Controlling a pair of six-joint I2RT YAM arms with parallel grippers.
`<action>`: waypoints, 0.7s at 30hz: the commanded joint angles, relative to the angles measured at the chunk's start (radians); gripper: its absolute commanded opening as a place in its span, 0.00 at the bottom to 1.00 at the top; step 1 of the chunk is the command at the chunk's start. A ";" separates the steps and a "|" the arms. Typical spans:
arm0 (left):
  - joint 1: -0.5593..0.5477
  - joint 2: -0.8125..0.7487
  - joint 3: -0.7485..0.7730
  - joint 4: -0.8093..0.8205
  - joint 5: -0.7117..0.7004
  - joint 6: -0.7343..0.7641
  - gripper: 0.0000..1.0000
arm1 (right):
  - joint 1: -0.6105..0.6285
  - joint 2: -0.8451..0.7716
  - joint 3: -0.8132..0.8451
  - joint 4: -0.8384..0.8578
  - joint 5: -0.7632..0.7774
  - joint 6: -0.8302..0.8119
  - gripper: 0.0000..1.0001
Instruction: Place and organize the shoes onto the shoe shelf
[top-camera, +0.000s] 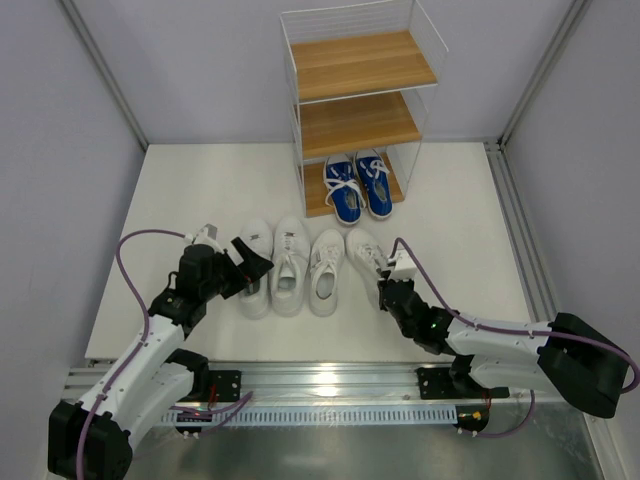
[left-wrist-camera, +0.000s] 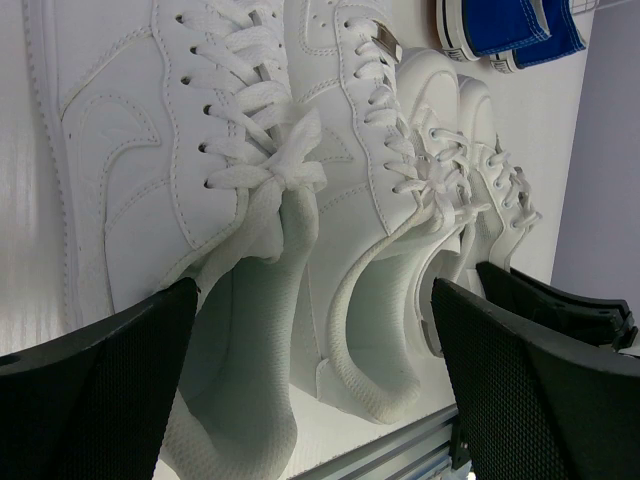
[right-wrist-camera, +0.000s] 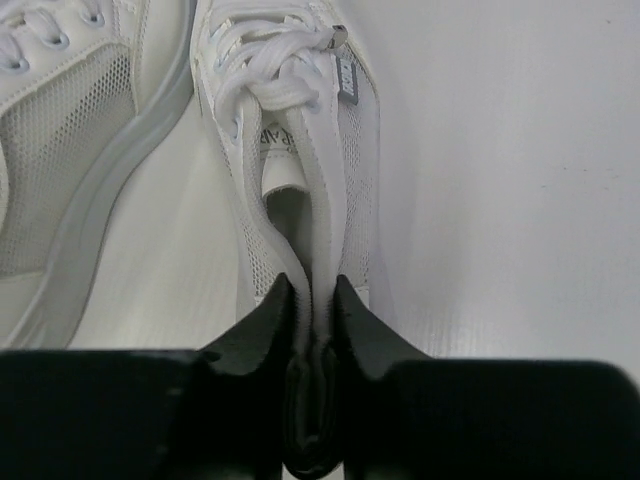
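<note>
Four white sneakers lie side by side on the white table (top-camera: 200, 200), toes toward the shoe shelf (top-camera: 362, 62). The blue pair (top-camera: 358, 188) sits on the shelf's bottom board. My left gripper (top-camera: 256, 266) is open at the heel of the leftmost white shoe (top-camera: 254, 285). In the left wrist view my left gripper (left-wrist-camera: 315, 290) straddles the heels of the leftmost shoe (left-wrist-camera: 150, 150) and the second shoe (left-wrist-camera: 350, 120). My right gripper (top-camera: 385, 290) is shut on the heel collar of the rightmost white shoe (top-camera: 366, 252), and the pinch shows in the right wrist view (right-wrist-camera: 313, 290) on that mesh shoe (right-wrist-camera: 290, 110).
The shelf's top and middle boards (top-camera: 358, 122) hold nothing. Grey walls enclose the table on the left, back and right. A metal rail (top-camera: 330, 380) runs along the near edge. The third white shoe (right-wrist-camera: 60, 150) lies just left of the gripped one.
</note>
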 joint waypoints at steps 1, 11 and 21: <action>0.008 0.016 -0.021 -0.025 -0.044 0.018 1.00 | -0.023 0.016 0.030 0.098 -0.066 -0.001 0.12; 0.008 0.018 -0.020 -0.030 -0.046 0.024 1.00 | -0.063 -0.041 0.041 0.069 -0.193 -0.020 0.04; 0.008 0.044 -0.007 -0.018 -0.044 0.024 1.00 | -0.063 -0.375 0.164 -0.293 -0.155 -0.109 0.04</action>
